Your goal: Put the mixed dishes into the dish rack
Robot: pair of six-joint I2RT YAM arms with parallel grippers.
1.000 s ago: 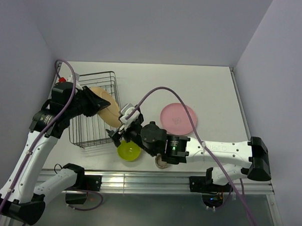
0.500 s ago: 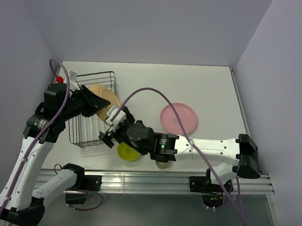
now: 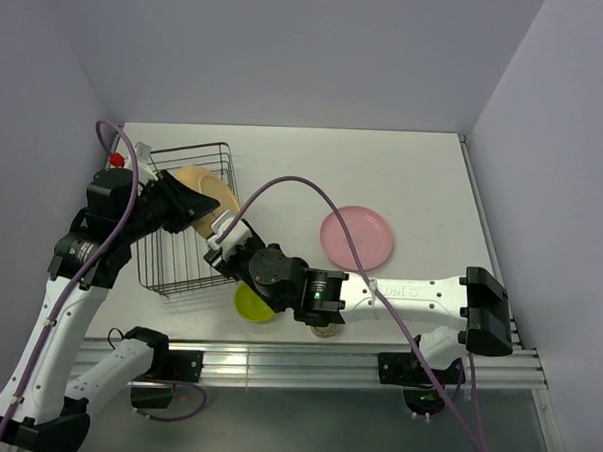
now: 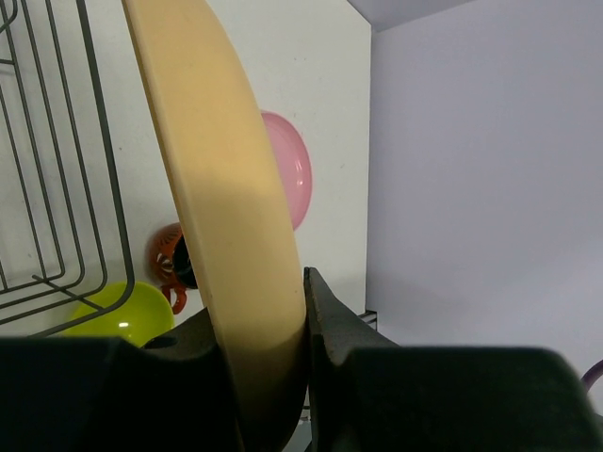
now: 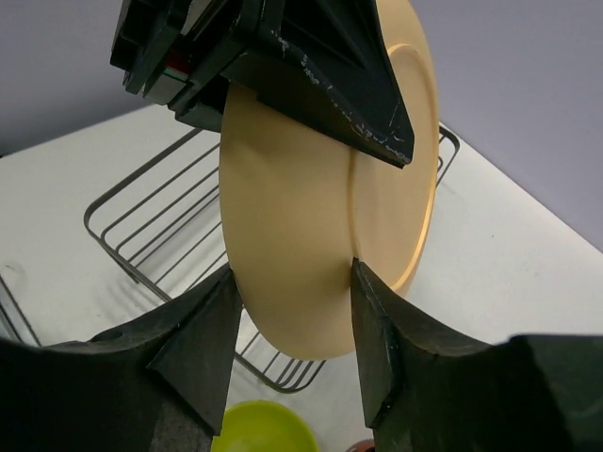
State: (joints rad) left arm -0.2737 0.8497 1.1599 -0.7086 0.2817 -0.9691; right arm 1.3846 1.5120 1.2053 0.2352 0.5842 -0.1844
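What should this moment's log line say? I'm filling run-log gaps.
left gripper: shut on yellow-orange plate, on edge by dish rack | right gripper: open, straddling plate rim | pink plate, lime-green bowl: on table

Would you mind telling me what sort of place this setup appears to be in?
Probably a robot lab test cell rather than a kitchen: a white table boxed in by plain walls, an aluminium mounting rail along its near edge, and just a wire dish rack with a few dishes like the pink plate.
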